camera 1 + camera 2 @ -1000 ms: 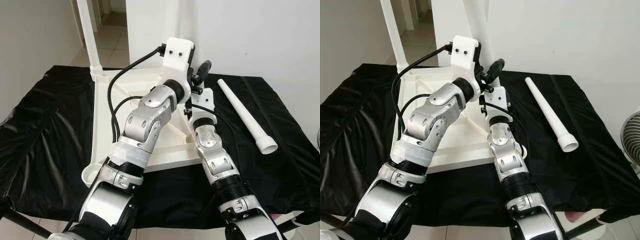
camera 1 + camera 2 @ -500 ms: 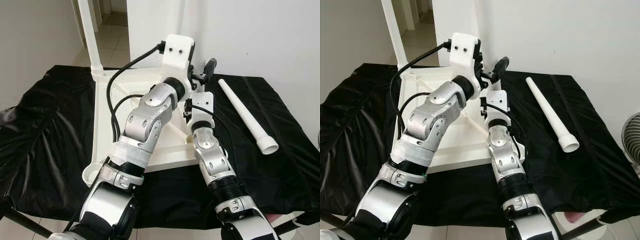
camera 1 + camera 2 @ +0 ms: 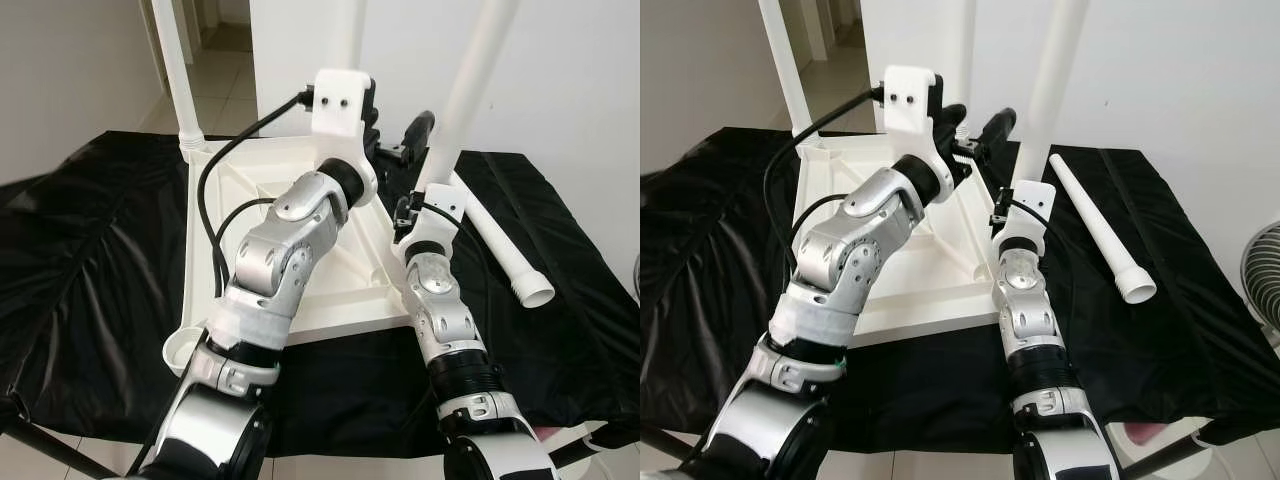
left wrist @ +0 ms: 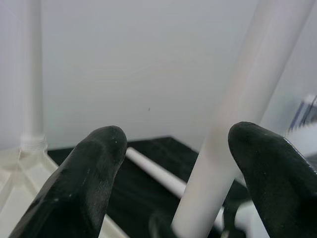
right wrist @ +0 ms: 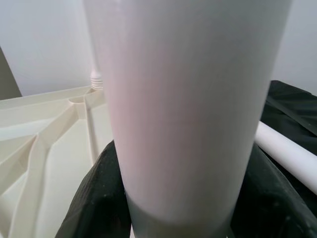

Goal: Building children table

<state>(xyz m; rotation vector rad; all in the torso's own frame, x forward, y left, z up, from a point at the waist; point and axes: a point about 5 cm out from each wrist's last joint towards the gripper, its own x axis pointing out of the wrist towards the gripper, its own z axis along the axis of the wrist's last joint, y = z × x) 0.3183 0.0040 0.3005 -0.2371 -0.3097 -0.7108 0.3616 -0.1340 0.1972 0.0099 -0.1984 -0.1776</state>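
Our right pincer (image 5: pixel 168 208) was clenched around a white table leg (image 3: pixel 468 90), its black fingers (image 5: pixel 96 198) pressed against both sides of the tube. The right arm rose from the lower edge of the eye views, forearm angled up and slightly inward, holding the leg upright and a little tilted at the near right corner of the upturned white tabletop (image 3: pixel 290 190). Our left pincer (image 4: pixel 173 183) stood released, its two fingers (image 4: pixel 79 188) spread apart with nothing between them; the left arm bent at the elbow over the tabletop, wrist lifted high beside the held leg.

The tabletop lay underside up on the desk (image 3: pixel 90 280), which was draped in black cloth (its ribs ran diagonally across the panel). Another leg (image 3: pixel 175 70) stood fitted at the far left corner, and a spare leg (image 3: pixel 495 235) lay flat on the cloth to the right, well apart from the tabletop.

The left wrist view showed us the held leg passing just beyond our open fingers. The right wrist view showed us the grip close up, with the ribs alongside.
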